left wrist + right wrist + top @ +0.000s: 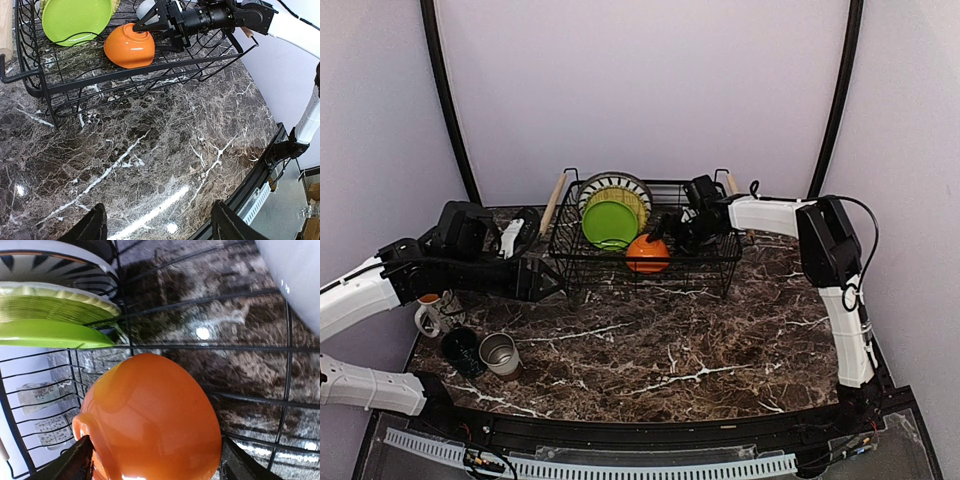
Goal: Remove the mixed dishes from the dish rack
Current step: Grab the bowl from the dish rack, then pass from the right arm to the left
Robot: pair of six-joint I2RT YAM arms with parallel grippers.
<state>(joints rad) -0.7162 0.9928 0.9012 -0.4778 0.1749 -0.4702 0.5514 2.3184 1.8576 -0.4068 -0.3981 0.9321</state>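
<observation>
The dish rack (720, 268) (30, 82) stands at the back of the marble table. An orange bowl (647, 254) (129, 46) (150, 420) lies on its side inside it. My right gripper (662, 235) (155, 460) reaches into the rack, its fingers against the bowl's foot and rim side. A lime-green plate (610, 222) (50, 332), a yellow plate (50, 305) and a grey patterned plate (616, 180) (50, 262) stand upright behind the bowl. My left gripper (545, 280) (162, 222) hangs open over bare marble left of the rack, holding nothing.
A pale mug (432, 312), a dark green mug (460, 350) and a steel cup (500, 352) stand at the table's front left, under my left arm. Wooden handles (553, 203) stick out from the rack's ends.
</observation>
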